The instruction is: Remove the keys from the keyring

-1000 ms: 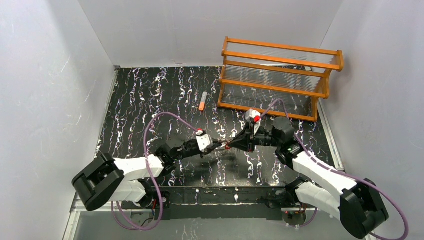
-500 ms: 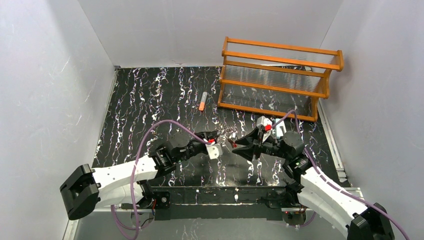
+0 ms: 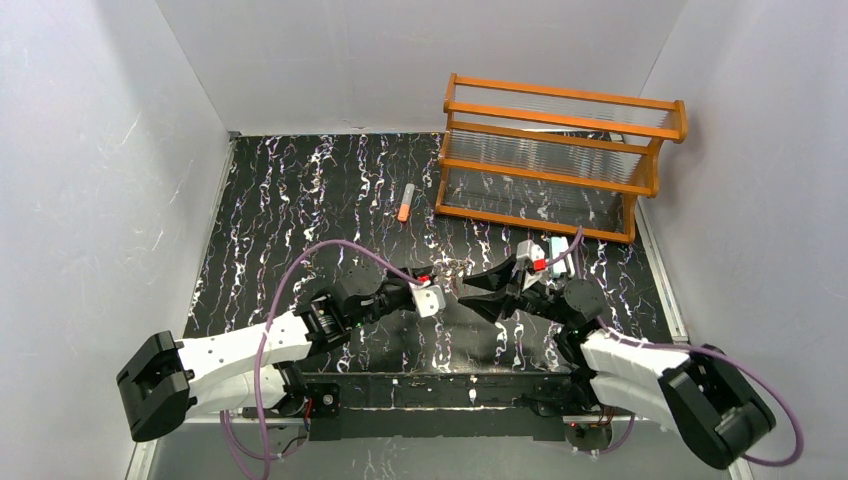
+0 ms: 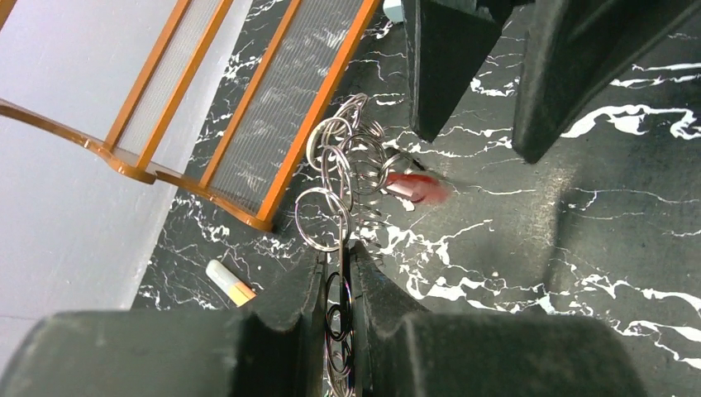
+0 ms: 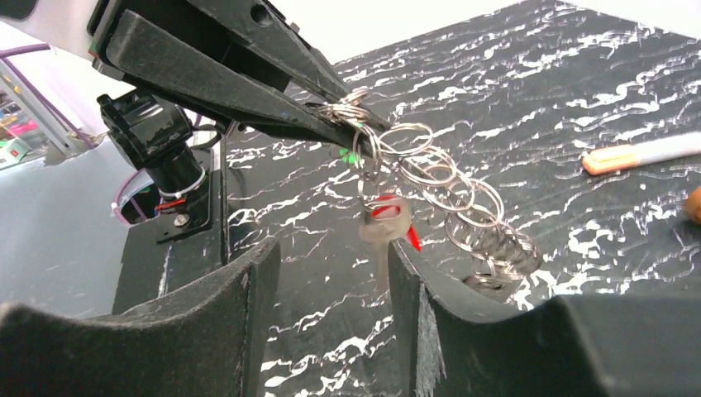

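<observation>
Since a second ago my right gripper (image 5: 331,256) has let go and drawn back a little from my left gripper (image 4: 337,256); the two had been nose to nose above the middle of the table (image 3: 300,200). Its jaws now stand apart with nothing between them.

My left gripper is clamped on one end of the keyring (image 4: 343,165), a bunch of linked wire rings, and holds it up off the table. That lets the rest sag free and the keys dangle where my other arm can reach them. The red key (image 5: 388,219) hangs from a ring just in front of my open right jaws, apparently still threaded on. It looks blurred in the left wrist view, so I judge it is swinging. A green key (image 5: 345,155) shows only as a speck close to my left fingertips.

I judge I opened to take a fresh hold, since the key has to be turned along the ring's coil to come off. The rack (image 3: 560,150) and the tube (image 3: 405,203) lie well apart from this.
</observation>
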`<state>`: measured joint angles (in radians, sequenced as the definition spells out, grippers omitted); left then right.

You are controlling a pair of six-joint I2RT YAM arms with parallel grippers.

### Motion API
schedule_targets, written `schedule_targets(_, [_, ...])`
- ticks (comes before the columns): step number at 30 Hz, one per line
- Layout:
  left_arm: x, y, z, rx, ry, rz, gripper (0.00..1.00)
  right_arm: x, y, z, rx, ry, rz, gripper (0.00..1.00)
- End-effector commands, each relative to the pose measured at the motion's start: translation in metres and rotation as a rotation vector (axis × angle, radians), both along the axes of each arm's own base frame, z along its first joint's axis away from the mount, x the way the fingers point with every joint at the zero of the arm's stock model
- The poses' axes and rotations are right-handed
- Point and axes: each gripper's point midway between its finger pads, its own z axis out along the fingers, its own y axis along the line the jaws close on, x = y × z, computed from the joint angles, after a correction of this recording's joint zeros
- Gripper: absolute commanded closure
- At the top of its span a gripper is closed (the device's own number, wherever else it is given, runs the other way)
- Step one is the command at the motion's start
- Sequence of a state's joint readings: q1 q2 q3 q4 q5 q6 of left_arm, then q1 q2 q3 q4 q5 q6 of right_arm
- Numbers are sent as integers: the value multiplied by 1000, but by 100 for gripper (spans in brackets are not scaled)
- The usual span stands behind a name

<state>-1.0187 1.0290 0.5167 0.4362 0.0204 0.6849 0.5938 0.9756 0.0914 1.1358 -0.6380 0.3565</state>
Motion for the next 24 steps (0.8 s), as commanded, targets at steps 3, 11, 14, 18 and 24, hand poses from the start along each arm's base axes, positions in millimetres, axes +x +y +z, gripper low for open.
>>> schedule_targets(3, [5,-1,47,-190,66,85,100,8,15,38,109,-253,-57,41])
schedule_targets(11, [5,4,52,-249,141,142,100,22,28,36,91,-316,-131,41])
schedule_targets(14, [5,5,55,-260,157,152,100,25,33,37,98,-321,-144,41])
schedule_targets(18, [5,4,55,-268,176,163,100,27,41,38,108,-332,-155,41])
schedule_targets(24, [4,3,56,-280,190,165,100,36,45,40,123,-344,-210,41])
